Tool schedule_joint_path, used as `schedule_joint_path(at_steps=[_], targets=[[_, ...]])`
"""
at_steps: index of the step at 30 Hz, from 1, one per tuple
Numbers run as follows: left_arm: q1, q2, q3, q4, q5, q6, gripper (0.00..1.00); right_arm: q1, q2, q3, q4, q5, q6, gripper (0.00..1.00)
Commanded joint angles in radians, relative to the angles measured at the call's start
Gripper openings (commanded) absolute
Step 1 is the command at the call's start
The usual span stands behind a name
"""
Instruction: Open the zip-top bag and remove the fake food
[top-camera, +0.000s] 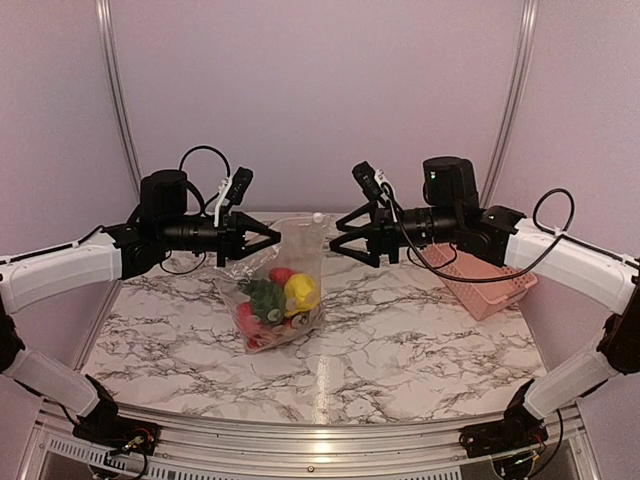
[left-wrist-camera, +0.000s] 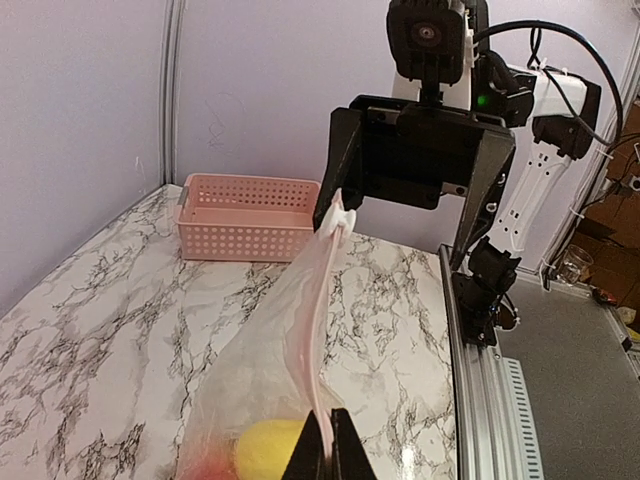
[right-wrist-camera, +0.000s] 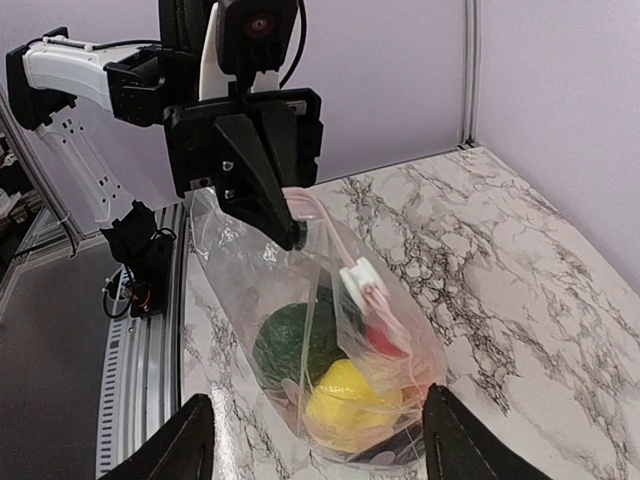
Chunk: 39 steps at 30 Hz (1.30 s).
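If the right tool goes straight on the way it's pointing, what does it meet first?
Most likely the zip-top bag, around its zipper top, hanging directly ahead of the open right tool. The left tool gripping it sits just beyond; depth is unclear.

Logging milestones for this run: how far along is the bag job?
Done: the left gripper is shut on the zip-top bag's top edge, holding it upright on the table. In hand: the right gripper, wide open, faces the white slider at the bag's other end without gripping it. Remaining: the pink zip strip looks closed, and the fake food is all inside.
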<state>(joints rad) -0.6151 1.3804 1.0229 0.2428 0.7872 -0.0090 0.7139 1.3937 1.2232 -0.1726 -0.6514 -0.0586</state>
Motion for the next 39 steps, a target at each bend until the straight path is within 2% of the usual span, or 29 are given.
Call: schedule_joint_path(at_steps=[1, 4, 9, 19, 23, 25, 28, 30, 35, 37, 39], targets=[[0.000, -0.060, -0.016, 0.047, 0.037, -0.006, 0.00, 0.001, 0.030, 0.012, 0.076, -0.043, -0.053, 0.67], [0.000, -0.069, -0.019, 0.012, 0.048, 0.003, 0.00, 0.002, 0.055, 0.020, 0.099, -0.041, -0.060, 0.66], [0.000, -0.082, -0.019, -0.023, 0.047, 0.054, 0.00, 0.006, 0.082, 0.031, 0.133, -0.051, -0.058, 0.54], [0.000, -0.066, -0.005, -0.051, 0.056, 0.074, 0.00, 0.020, 0.139, 0.121, 0.093, -0.050, -0.101, 0.50], [0.000, -0.062, 0.002, -0.071, 0.049, 0.087, 0.00, 0.030, 0.156, 0.140, 0.067, -0.047, -0.124, 0.28], [0.000, -0.059, 0.008, -0.088, 0.040, 0.097, 0.00, 0.032, 0.163, 0.148, 0.050, -0.045, -0.132, 0.11], [0.002, -0.057, 0.014, -0.104, 0.021, 0.111, 0.00, 0.033, 0.173, 0.158, 0.022, -0.035, -0.148, 0.00], [0.003, -0.054, 0.025, -0.115, 0.005, 0.119, 0.00, 0.036, 0.175, 0.157, 0.012, -0.025, -0.154, 0.00], [-0.002, -0.033, 0.120, -0.207, -0.054, 0.155, 0.30, 0.046, 0.190, 0.191, -0.032, -0.019, -0.181, 0.00], [-0.013, -0.024, 0.166, -0.240, -0.082, 0.172, 0.37, 0.051, 0.196, 0.204, -0.046, -0.020, -0.189, 0.00], [-0.026, -0.016, 0.209, -0.263, -0.103, 0.187, 0.40, 0.057, 0.203, 0.213, -0.058, -0.018, -0.199, 0.00]])
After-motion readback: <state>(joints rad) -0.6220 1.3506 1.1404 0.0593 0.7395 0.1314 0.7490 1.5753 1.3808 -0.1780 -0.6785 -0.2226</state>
